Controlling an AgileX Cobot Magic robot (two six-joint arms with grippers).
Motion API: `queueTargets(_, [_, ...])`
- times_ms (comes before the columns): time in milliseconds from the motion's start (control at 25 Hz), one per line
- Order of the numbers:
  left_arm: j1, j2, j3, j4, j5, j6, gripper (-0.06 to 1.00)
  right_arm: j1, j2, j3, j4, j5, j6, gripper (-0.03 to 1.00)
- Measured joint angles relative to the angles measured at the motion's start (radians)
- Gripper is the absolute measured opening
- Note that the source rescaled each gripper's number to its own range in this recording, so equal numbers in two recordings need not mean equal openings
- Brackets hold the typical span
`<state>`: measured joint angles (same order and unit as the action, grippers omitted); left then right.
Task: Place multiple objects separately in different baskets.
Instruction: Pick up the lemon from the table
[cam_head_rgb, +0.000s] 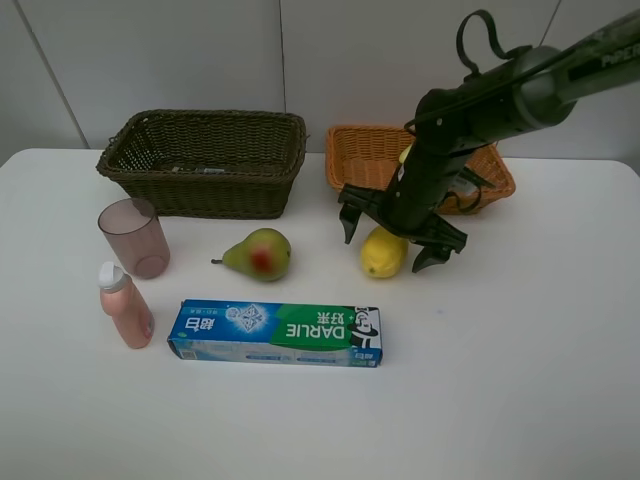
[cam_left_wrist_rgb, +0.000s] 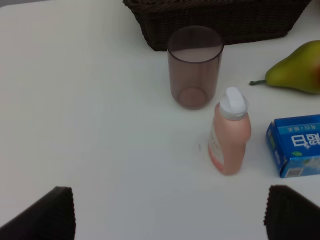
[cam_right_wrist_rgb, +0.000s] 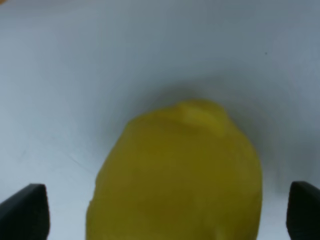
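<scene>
Right gripper (cam_head_rgb: 390, 242): jaws spread wide, straddling the yellow lemon (cam_head_rgb: 383, 253) on the white table (cam_head_rgb: 520, 360), a gap showing on either side, nothing grasped. From the lemon, high view: green-red pear (cam_head_rgb: 258, 254) at 9 o'clock, toothpaste box (cam_head_rgb: 275, 333) at 7, light tan basket (cam_head_rgb: 352, 150) at 12, dark basket (cam_head_rgb: 200, 185) at 10. Left gripper (cam_left_wrist_rgb: 170, 215): jaws spread, holding nothing, above bare table near the upright pink bottle (cam_left_wrist_rgb: 229, 135), mauve cup (cam_left_wrist_rgb: 195, 67) just beyond it.

White matte table (cam_head_rgb: 520, 380) filling the lower view, rounded far-left corner, far edge meeting a pale grey panelled wall (cam_head_rgb: 180, 60), thin vertical seam (cam_head_rgb: 281, 55) near the middle, slanted seam at far left
</scene>
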<state>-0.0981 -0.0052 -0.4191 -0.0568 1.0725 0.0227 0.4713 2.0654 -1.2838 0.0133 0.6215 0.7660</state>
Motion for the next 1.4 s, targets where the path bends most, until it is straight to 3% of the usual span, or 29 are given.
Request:
queueTargets(680, [0.000,0.000,0.000,0.000,0.000,0.000,1.00,0.000,0.000,0.000,0.000,0.007,0.001,1.00])
queueTargets(800, [0.000,0.000,0.000,0.000,0.000,0.000,1.00,0.000,0.000,0.000,0.000,0.013,0.001,0.89])
queueTargets(920, [0.000,0.000,0.000,0.000,0.000,0.000,1.00,0.000,0.000,0.000,0.000,0.016,0.001,0.58])
queueTargets(960, [0.000,0.000,0.000,0.000,0.000,0.000,1.00,0.000,0.000,0.000,0.000,0.016,0.001,0.43])
queueTargets(1000, [0.000,0.000,0.000,0.000,0.000,0.000,1.00,0.000,0.000,0.000,0.001,0.016,0.001,0.39])
queueTargets(1400, [0.000,0.000,0.000,0.000,0.000,0.000,1.00,0.000,0.000,-0.001,0.001,0.025,0.004,0.39])
